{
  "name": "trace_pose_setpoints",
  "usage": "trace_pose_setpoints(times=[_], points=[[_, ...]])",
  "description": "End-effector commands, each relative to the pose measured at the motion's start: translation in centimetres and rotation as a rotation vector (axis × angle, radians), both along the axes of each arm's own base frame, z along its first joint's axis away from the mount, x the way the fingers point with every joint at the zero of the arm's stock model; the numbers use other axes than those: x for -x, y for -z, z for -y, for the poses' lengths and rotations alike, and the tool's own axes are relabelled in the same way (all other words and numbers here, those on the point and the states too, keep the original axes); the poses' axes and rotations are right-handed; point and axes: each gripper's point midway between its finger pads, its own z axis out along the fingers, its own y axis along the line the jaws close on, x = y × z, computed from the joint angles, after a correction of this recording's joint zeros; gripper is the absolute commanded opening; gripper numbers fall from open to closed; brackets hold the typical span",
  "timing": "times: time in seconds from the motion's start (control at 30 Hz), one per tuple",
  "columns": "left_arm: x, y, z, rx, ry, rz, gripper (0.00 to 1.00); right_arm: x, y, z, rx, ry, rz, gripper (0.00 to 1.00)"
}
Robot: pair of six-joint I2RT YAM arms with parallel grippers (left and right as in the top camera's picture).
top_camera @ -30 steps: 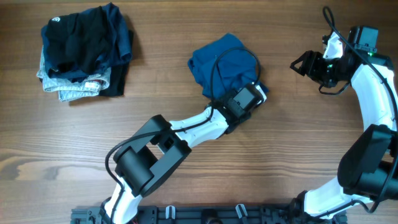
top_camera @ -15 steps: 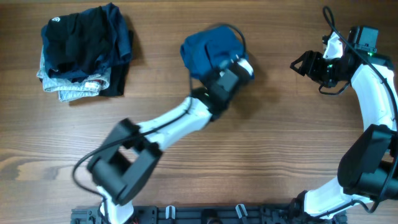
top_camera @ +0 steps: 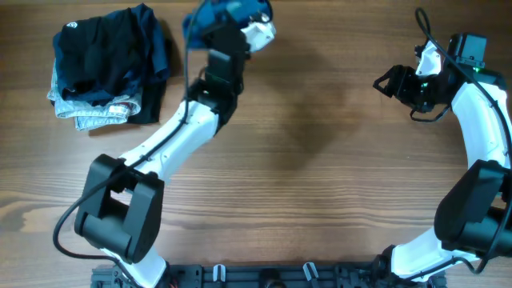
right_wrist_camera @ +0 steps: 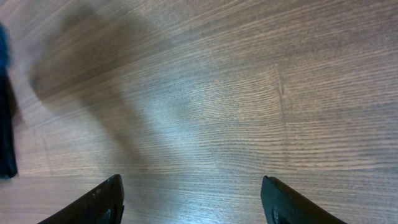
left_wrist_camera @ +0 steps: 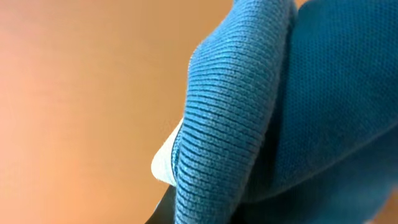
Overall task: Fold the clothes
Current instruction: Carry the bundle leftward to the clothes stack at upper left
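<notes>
The left gripper (top_camera: 230, 22) is clenched on the clothes (top_camera: 210, 11). Its fingertips are buried in a bunched wad of deep teal fabric, and in its wrist view a thick ribbed fold of the clothes (left_wrist_camera: 249, 118) fills the right side of the picture, with only blurred orange-brown behind it.

From where I stand, the wad hangs just to the right of the stack of garments (top_camera: 108, 64), near the stack's far top corner and right at the far edge of the overhead view. It hangs well above the wooden table (top_camera: 320, 160). The left arm stretches from the near edge past the stack's right side, close to the stack but apart from it.

The stack is topped by a black garment with a small white logo (top_camera: 71, 26), and a light denim piece (top_camera: 88, 114) pokes out underneath.

Well away from the stack, across the table to its right, the right gripper (top_camera: 386, 81) is spread and empty. In its own view, the right gripper (right_wrist_camera: 194, 200) has only bare wood between its two dark fingertips.
</notes>
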Motion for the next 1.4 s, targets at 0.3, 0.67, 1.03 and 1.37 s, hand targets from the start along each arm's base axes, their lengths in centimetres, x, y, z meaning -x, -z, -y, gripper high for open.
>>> trace_pose_setpoints(times=[0.3,0.67,1.03,1.37], points=[[-2.8,-9.2,-12.3,-0.114,-0.046,0.268,0.04,0.0,-0.2,-0.2,-0.002,-0.02,-0.002,0.71],[-2.9,-10.7,-22.3,-0.048,-0.033,0.342,0.04,0.6,0.0,-0.5,-0.025,0.007,-0.042,0.71],[-2.4,-6.6,-27.6,0.098,-0.017,0.184,0.04,0.6,-0.1,-0.6,-0.051,0.041,-0.055,0.71],[-1.2,-8.1,-31.2,0.154,-0.017,0.251,0.04,0.2,-0.6,-1.2,-0.098,0.045,-0.039,0.71]])
